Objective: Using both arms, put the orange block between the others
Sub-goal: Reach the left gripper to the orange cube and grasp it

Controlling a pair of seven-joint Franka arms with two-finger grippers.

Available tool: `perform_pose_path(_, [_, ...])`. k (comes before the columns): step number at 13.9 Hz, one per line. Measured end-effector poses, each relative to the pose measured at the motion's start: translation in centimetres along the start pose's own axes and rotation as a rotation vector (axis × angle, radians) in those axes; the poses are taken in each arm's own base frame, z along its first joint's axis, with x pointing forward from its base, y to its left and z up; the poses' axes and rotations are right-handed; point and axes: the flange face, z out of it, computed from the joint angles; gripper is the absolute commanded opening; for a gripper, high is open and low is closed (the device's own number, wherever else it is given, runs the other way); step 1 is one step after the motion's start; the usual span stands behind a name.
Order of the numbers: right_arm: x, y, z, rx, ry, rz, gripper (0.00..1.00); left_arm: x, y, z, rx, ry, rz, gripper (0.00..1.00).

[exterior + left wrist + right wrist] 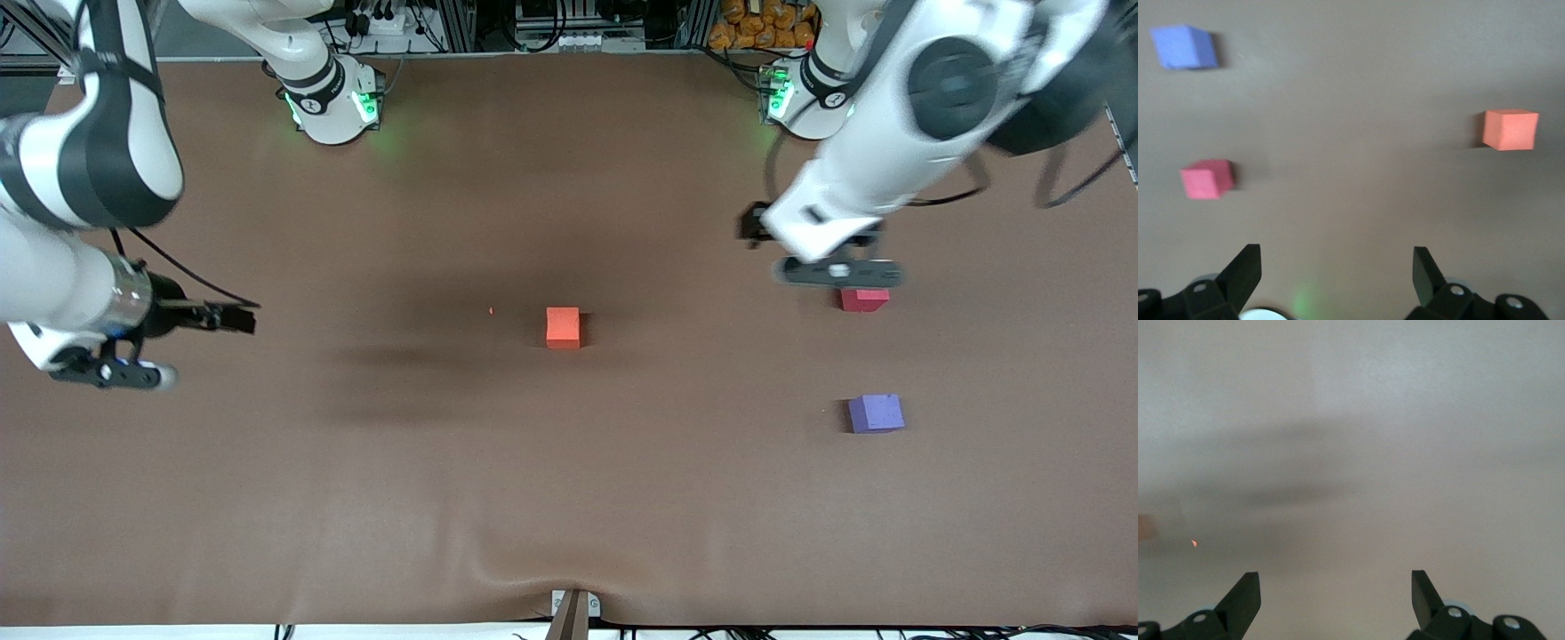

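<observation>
Starting approach: orange block [562,326] mid-table, untouched. Red block [864,300], purple block [876,413] toward left arm's end. Left gripper [1337,273] over red block, right gripper [1335,593] both spread, empty. Next: descend on orange block, grasp.

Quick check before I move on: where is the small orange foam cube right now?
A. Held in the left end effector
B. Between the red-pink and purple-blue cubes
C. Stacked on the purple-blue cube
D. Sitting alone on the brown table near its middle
D: the small orange foam cube sits alone on the brown table, apart from the red-pink foam cube and purple-blue foam cube at the left arm's end, and neither open end effector holds it.
</observation>
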Motion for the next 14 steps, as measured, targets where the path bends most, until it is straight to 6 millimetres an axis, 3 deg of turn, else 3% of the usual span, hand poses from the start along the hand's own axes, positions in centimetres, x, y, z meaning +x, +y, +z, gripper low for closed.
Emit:
perform_pose_path(3, [-3.2,0.3,-2.3,-0.015,0.033,-0.042,1.00,0.2,7.2,3.8,-0.019,0.001,-0.034,1.00])
perform_pose_path(7, [-5.2,2.2,-5.2,-0.022,0.080,-0.103,1.00,0.9,15.6,9.3,-0.089,0.035,-0.053,1.00])
perform_pose_path(12, [-7.6,4.5,-7.9,-0.010,0.086,-0.069,1.00,1.3,20.1,14.4,-0.127,0.049,-0.064,1.00])
perform_pose_path(14, [-8.3,5.4,-8.6,-0.004,0.086,-0.053,1.00,1.3,22.2,17.3,-0.124,0.079,-0.060,1.00])
